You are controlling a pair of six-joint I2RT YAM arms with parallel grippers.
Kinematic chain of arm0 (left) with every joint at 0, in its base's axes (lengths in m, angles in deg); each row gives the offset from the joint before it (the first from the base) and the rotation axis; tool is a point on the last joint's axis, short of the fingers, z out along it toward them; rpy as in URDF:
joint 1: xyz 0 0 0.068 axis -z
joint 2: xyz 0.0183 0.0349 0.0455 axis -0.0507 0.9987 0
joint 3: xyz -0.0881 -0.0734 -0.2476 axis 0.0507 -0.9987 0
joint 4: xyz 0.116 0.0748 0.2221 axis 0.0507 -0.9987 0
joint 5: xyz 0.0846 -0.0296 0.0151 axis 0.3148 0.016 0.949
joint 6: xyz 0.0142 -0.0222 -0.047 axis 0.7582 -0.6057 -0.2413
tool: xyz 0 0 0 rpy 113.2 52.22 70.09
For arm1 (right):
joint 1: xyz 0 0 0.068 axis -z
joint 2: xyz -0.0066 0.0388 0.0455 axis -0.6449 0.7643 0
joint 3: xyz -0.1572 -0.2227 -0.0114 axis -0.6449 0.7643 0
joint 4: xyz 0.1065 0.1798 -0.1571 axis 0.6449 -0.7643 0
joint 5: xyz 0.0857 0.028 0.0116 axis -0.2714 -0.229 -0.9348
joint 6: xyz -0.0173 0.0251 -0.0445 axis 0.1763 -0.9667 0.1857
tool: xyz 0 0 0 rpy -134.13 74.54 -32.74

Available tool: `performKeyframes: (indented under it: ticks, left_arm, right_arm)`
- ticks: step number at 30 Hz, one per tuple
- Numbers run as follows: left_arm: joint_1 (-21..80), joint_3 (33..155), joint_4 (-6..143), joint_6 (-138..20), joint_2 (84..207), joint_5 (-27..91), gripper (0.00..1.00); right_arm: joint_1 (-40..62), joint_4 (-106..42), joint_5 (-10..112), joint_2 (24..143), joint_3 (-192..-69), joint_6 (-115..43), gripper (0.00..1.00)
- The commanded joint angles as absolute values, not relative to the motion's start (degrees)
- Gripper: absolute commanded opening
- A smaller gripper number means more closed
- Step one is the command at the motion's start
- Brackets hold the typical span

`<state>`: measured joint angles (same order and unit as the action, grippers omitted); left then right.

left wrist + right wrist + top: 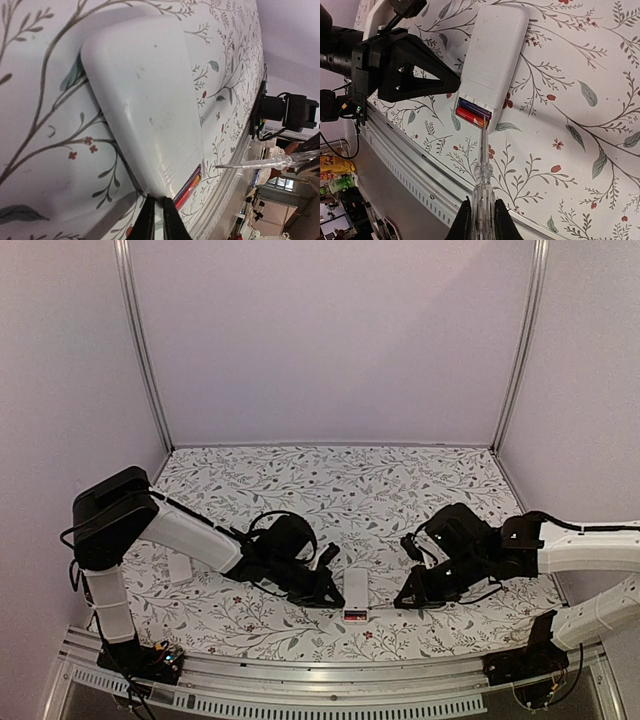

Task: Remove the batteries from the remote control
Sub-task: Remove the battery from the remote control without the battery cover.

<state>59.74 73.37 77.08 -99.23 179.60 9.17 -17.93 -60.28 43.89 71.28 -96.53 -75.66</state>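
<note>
We find the batteries (472, 112) exposed in the remote control's (495, 55) open end, centre-left of the right wrist view. The right jaws clamp the clear stick tool (481, 167), tip at the cells, we judge for prying. The left jaws, pressed together and empty, steady the remote's edge.

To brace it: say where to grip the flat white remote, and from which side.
Best pinch the white plastic remote across its long edges at the closed far half, from above: it lies flat, its red battery exposed at the near end.
</note>
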Motion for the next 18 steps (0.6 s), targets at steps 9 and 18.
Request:
performKeyframes:
  ticks: [9, 18]
  left_arm:
    - [60.9, 74.5, 75.8, -98.4, 180.9, 9.1, 0.06]
    - [60.8, 74.6, 75.6, -98.2, 180.9, 9.1, 0.05]
  right_arm:
    - [-17.7, -64.6, 44.5, 74.2, -99.9, -73.2, 0.00]
    - [-17.7, -64.4, 44.2, 75.7, -101.1, -72.1, 0.00]
